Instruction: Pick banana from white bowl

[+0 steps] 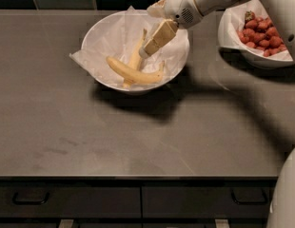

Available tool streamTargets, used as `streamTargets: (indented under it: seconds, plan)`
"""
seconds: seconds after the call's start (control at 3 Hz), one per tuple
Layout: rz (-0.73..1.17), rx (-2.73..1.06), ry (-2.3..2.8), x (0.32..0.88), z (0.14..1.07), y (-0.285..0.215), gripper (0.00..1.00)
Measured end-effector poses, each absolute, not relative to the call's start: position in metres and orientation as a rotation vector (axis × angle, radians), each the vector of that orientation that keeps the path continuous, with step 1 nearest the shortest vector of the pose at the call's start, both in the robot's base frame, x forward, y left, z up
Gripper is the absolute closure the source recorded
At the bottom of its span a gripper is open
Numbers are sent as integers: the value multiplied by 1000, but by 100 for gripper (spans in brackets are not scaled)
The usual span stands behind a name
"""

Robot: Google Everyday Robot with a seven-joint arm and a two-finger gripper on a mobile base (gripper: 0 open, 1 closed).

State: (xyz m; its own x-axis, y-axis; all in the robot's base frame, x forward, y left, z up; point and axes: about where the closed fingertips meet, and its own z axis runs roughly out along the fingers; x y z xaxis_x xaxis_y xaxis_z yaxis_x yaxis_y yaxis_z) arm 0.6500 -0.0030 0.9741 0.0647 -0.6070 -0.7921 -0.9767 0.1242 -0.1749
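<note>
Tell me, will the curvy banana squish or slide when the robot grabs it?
Probably firm enough: the banana looks whole and unpeeled, though hard squeezing may bruise it. Its curve could rock on the crinkly paper. It crosses the slimmer banana, which may shift too. The gripper hangs over the white bowl.

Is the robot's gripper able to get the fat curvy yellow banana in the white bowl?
Probably yes. The gripper hangs inside the paper-lined white bowl, just above the curved yellow banana, which lies uncovered. The slimmer, paler banana beside it might get bumped.
</note>
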Motion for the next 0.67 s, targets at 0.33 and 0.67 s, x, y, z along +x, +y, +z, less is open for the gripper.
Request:
streamTargets:
  seconds: [0.33, 0.67]
  plan:
    - [615, -1583, 1627, 649, 972, 2, 7]
    - [690, -1597, 1631, 643, 952, 20, 6]
